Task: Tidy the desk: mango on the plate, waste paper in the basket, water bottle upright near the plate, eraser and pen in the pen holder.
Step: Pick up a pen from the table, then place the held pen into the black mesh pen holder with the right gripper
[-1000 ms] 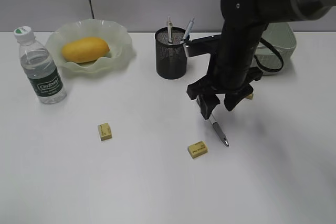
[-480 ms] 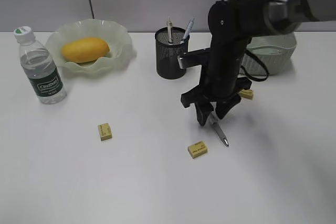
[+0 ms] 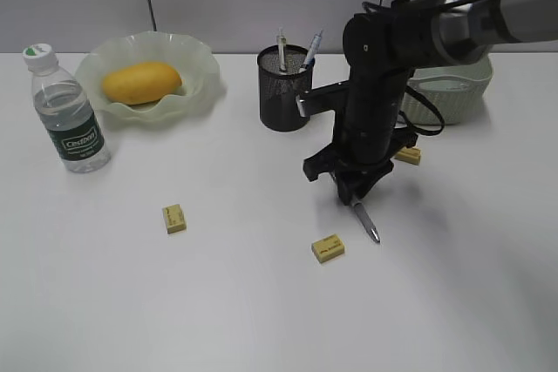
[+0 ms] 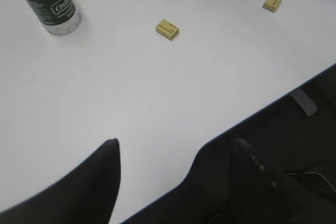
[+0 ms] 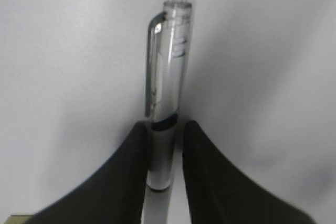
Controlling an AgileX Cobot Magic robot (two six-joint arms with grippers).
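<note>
Right hand (image 3: 357, 187) down on the white tabletop (image 3: 218, 302), its two dark fingers (image 5: 126, 171) pressed against the barrel of a silver pen (image 5: 167, 98) lying flat in front of the black mesh pen holder (image 3: 284, 89). Pinched low on the body, below the clip, near a dark band; writing tip (image 3: 373, 237) pointing toward the camera in the exterior view, clear of the fingers. Left hand (image 4: 173, 182) spread and empty, hanging over the near edge of the tabletop, well apart from the work.

Likely handling of the pen: light, stiff, and slick on its smooth metallic shell, so prone to pivot or slide in a narrow pinch. Best hold probably close to mid-length, square across the barrel, clip kept off the pads; a grip far toward one end would let the long end sag on lifting.

Elsewhere: mango (image 3: 141, 82) on the ruffled green plate (image 3: 205, 84), water bottle (image 3: 70, 119) upright just beside it, two pens standing in the holder, yellow erasers (image 3: 328, 248) loose on the tabletop, sage basket (image 3: 453, 98) behind the arm.
</note>
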